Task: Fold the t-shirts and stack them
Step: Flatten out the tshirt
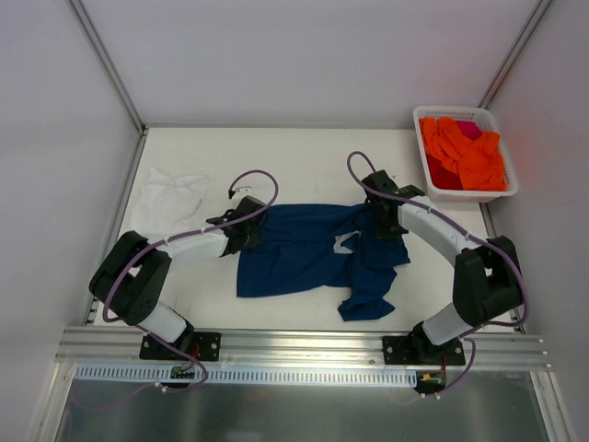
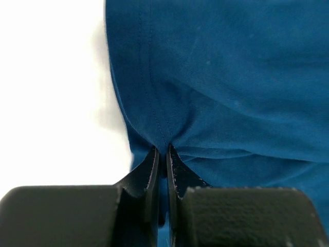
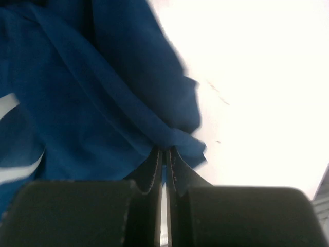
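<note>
Your left gripper [image 2: 162,150] is pinched shut on the navy tee [image 1: 294,253]. The jaws are nearly touching, with a bit of the stitched edge bunched up between them. The right gripper [image 3: 165,150] is doing the same on its side: jaws squeezed tight on a fold of blue cloth right at the tee's edge, with bare table past it.

From the top view you've got the tee by both ends. It lies rumpled across the middle of the table [image 1: 304,161], between the two arms, left gripper on its left edge and right gripper on its far right part. A pale scrap of the print [image 1: 345,242] peeks out near the right gripper, mostly folded under. One flap of the tee trails down toward the near edge on the right.

The white tee [image 1: 167,201] sits crumpled at the far left of the table, just past your left arm and not touching the navy one. In the far right corner there's a white basket [image 1: 451,111] holding orange clothes [image 1: 465,152], well apart from both tees.
</note>
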`<move>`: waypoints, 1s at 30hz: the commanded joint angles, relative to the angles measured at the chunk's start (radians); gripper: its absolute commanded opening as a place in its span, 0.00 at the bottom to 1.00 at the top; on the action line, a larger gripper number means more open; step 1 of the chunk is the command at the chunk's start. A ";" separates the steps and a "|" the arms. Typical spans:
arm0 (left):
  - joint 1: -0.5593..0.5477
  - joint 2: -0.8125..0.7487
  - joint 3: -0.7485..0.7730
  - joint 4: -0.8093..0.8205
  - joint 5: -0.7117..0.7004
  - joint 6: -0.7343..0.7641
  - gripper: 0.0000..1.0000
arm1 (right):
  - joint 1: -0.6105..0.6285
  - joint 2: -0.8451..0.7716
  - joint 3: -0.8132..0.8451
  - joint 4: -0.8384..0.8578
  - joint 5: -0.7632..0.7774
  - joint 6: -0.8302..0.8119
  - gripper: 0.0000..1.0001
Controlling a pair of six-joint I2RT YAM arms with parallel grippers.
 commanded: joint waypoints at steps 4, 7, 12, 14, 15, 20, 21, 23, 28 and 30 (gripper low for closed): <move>-0.005 -0.190 0.157 -0.152 -0.078 0.060 0.00 | 0.013 -0.247 0.260 -0.202 0.094 -0.051 0.01; -0.006 -0.279 0.207 -0.207 -0.091 0.084 0.00 | 0.018 -0.289 0.354 -0.279 0.119 -0.080 0.00; -0.006 -0.385 0.299 -0.283 -0.102 0.138 0.00 | 0.018 -0.319 0.500 -0.355 0.143 -0.126 0.01; -0.006 -0.407 0.325 -0.310 -0.117 0.157 0.00 | 0.018 -0.322 0.521 -0.362 0.142 -0.134 0.00; -0.008 -0.416 0.338 -0.329 -0.125 0.160 0.00 | 0.018 -0.324 0.526 -0.365 0.143 -0.137 0.00; -0.008 -0.465 0.339 -0.347 -0.154 0.193 0.00 | 0.016 -0.315 0.579 -0.369 0.154 -0.149 0.01; -0.009 -0.465 0.341 -0.359 -0.154 0.190 0.00 | 0.018 -0.312 0.592 -0.373 0.151 -0.149 0.01; -0.008 -0.467 0.341 -0.376 -0.136 0.172 0.00 | 0.018 -0.303 0.615 -0.381 0.139 -0.149 0.00; -0.009 -0.467 0.304 -0.394 -0.136 0.150 0.05 | 0.019 -0.307 0.604 -0.381 0.132 -0.141 0.00; -0.008 -0.458 0.297 -0.399 -0.141 0.147 0.30 | 0.019 -0.304 0.583 -0.378 0.129 -0.138 0.01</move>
